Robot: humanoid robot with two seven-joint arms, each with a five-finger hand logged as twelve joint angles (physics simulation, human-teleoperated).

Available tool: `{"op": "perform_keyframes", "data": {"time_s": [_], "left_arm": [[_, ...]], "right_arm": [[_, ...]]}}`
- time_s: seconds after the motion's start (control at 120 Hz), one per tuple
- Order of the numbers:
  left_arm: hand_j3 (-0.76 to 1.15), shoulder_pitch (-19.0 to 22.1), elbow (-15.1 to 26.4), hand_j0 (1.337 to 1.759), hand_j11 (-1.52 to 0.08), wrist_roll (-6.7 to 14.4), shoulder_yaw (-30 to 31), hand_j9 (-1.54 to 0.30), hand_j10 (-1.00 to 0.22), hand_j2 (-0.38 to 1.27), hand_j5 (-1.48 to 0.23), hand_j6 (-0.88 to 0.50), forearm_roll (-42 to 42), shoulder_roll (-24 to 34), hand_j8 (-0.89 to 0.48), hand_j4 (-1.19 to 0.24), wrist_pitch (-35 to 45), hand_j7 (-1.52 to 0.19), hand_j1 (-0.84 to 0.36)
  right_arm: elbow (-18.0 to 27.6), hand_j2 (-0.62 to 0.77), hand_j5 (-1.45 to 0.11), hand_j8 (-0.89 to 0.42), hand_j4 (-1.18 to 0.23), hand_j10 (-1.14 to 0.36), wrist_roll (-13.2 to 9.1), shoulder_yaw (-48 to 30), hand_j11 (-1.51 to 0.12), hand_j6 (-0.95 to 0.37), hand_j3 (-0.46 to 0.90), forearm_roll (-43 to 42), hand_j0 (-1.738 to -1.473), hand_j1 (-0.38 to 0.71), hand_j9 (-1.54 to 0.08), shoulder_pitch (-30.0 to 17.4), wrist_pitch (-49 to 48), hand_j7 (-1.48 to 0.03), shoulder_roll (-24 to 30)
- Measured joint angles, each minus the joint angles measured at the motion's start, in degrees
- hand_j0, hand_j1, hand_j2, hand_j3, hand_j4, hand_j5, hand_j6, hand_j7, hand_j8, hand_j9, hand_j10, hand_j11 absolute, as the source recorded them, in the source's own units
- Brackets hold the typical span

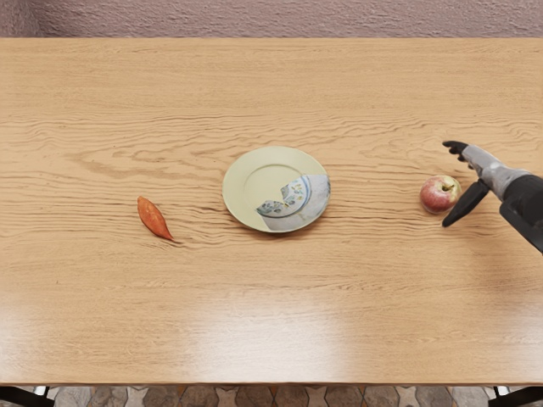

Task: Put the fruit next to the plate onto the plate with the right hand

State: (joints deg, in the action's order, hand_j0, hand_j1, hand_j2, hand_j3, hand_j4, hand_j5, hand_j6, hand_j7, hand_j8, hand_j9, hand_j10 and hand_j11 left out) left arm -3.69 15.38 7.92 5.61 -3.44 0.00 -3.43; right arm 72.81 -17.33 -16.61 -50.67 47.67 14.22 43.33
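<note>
A red and yellow apple (439, 193) rests on the wooden table, to the right of a pale green plate (259, 174) with a blue patterned patch. My right hand (459, 183) comes in from the right edge and sits just right of the apple. Its fingers are spread, one above and one below the fruit, not closed on it. The plate holds nothing. The left arm does not show.
An orange, pointed sweet potato (154, 217) lies on the table well left of the plate. The table's front edge runs along the bottom of the view, with a wall behind the far edge.
</note>
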Motion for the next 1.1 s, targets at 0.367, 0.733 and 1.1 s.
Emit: {"op": "perform_keyframes", "data": {"time_s": [0.367,0.733,1.1], "left_arm": [[0.0,0.0,0.0,1.658,0.0,-0.01,0.0,0.0,0.0,0.0,0.0,0.0,0.0,0.0,0.0,0.0,0.0,0.0,0.35],[0.0,0.0,0.0,1.658,0.0,0.0,0.0,0.0,0.0,0.0,0.0,0.0,0.0,0.0,0.0,0.0,0.0,0.0,0.35],[0.0,0.0,0.0,1.658,0.0,-0.01,0.0,0.0,0.0,0.0,0.0,0.0,0.0,0.0,0.0,0.0,0.0,0.0,0.35]], "right_arm": [[0.06,-0.04,-0.31,-0.24,-0.24,-0.24,-0.02,0.09,-0.31,-0.24,0.0,-0.04,-1.658,-0.07,-0.31,0.09,-0.73,-0.31,-0.57],[2.26,-0.03,-0.56,-0.36,-0.43,-0.42,-0.16,-0.58,-0.55,-0.43,0.0,0.23,-1.658,0.14,-0.55,0.38,-4.03,-0.55,-0.26],[5.8,0.17,-0.71,-0.35,-0.53,-0.43,-0.27,-4.29,-0.71,-0.49,0.0,0.59,-1.656,0.17,-0.71,0.6,-8.01,-0.7,0.24]]}}
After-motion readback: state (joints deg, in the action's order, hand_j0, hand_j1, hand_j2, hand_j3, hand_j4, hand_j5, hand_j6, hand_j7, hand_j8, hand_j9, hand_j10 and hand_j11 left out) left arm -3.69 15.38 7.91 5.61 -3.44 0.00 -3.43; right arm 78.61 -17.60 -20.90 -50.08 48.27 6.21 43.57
